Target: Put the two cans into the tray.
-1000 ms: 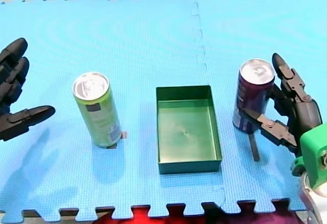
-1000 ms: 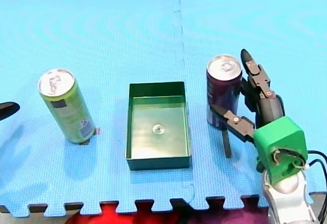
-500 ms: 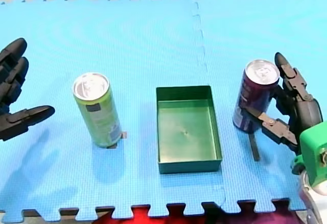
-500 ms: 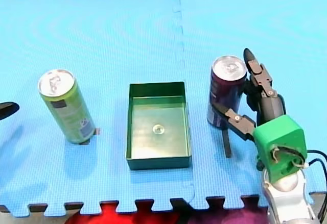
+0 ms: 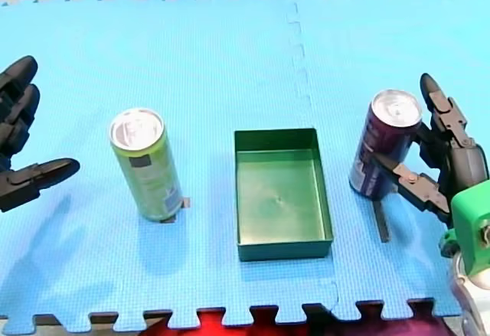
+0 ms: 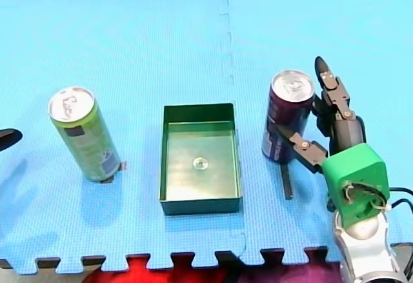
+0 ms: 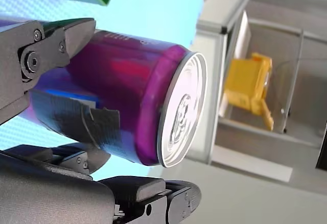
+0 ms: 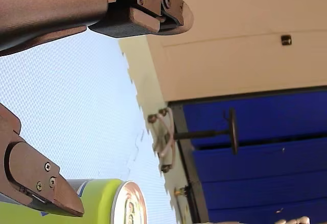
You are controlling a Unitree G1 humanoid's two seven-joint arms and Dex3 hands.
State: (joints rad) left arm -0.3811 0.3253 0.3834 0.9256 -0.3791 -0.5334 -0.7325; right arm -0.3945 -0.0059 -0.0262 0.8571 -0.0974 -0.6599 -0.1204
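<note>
A purple can [image 5: 381, 151] stands on the blue mat right of the green tray [image 5: 282, 248], leaning a little to the right. My right hand [image 5: 404, 122] is shut on it, thumb across its front and fingers behind its top. In the first wrist view the purple can [image 7: 127, 106] lies between the grey fingers [image 7: 46, 45]. A green can [image 5: 147, 166] stands upright left of the tray. My left hand [image 5: 47, 118] is at the far left edge, apart from the green can. The second wrist view has the green can [image 8: 97, 203] at the bottom, beyond the lower finger, untouched.
The blue foam mat [image 5: 230, 60] has a jigsaw front edge [image 5: 253, 313] and a seam [image 5: 300, 53] running back from the tray. A dark strip [image 5: 380, 221] lies on the mat by the purple can's base. The tray holds a small round mark [image 6: 200, 162].
The purple can's top has tipped to the right with my right hand, which has drawn slightly right and back. The left hand and green can have stayed put.
</note>
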